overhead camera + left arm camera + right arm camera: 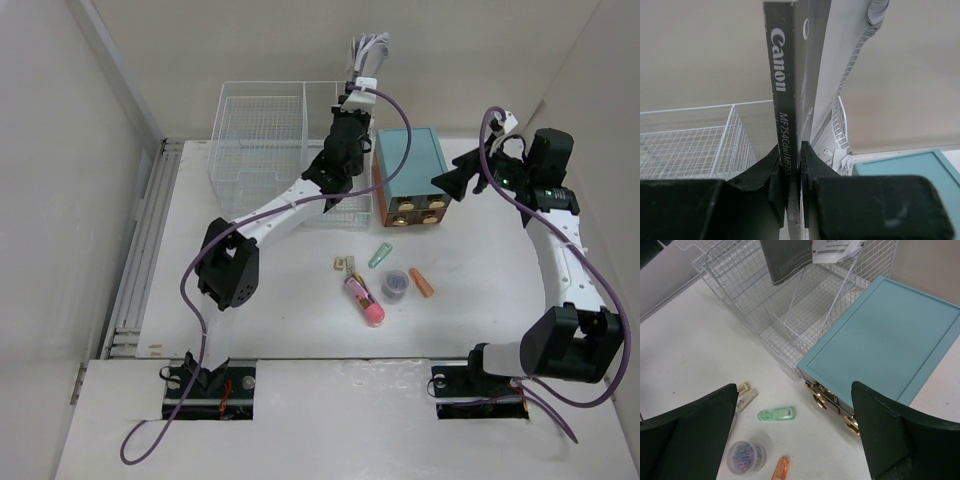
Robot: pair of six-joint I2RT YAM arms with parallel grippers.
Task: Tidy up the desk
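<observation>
2 risks stand out. The left hand (799, 170) is clenched on the lower edge of a dark Canon booklet (787, 75), held upright above the white wire basket (262, 140) at the back of the desk (300, 330). Lighter sheets (840, 100) beside the booklet splay away from it, and I cannot tell whether the fingers pinch them too. If they do not, they could slide out on the way down and land on the teal box (408, 160) just beside the basket.

The second risk is the basket itself: the bundle hangs near a wire divider and the rim, so a corner may snag on the mesh and twist the booklet in such a narrow grip. Which compartment lies beneath it is unclear.

The right hand (794, 395) is released, jaws wide, hovering near the teal box's front. Reaching in now could crowd the left arm. The pink tube (364, 300), clip jar (396, 285) and other small pieces lie loose mid-desk.
</observation>
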